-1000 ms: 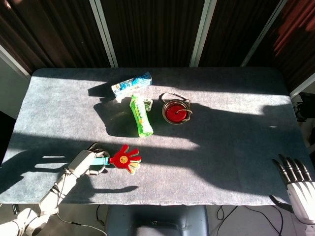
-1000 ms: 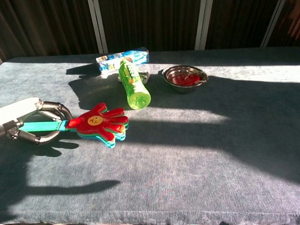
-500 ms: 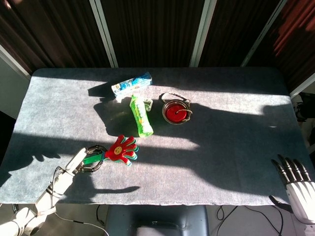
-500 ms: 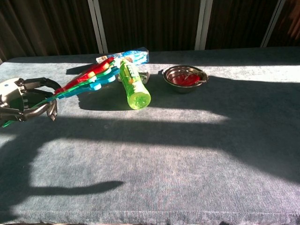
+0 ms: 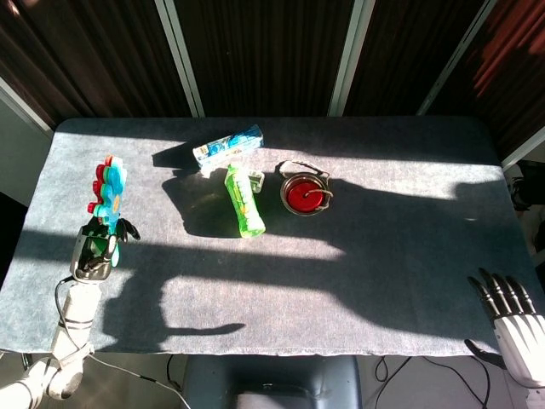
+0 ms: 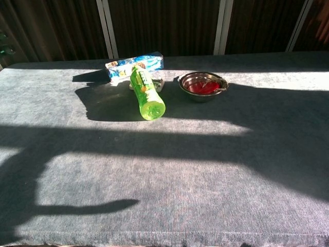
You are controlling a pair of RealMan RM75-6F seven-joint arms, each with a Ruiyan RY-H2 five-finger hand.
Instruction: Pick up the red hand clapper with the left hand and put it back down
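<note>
1. The left hand (image 5: 95, 252), at about eight o'clock in the head view, has dark metal fingers and a pale grey back.
2. Its forearm (image 5: 75, 315) is light grey, built of jointed segments, with a thin dark cable running alongside.
3. The right hand (image 5: 515, 319), at about four o'clock, has black ribbed fingers on a white, glossy palm shell.

Lime-green bottle (image 5: 243, 201), grey table (image 5: 383, 256)

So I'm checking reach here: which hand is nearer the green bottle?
Left. The left hand, holding the red hand clapper, is left of the green bottle; the right hand sits at the table's near right corner.
</note>
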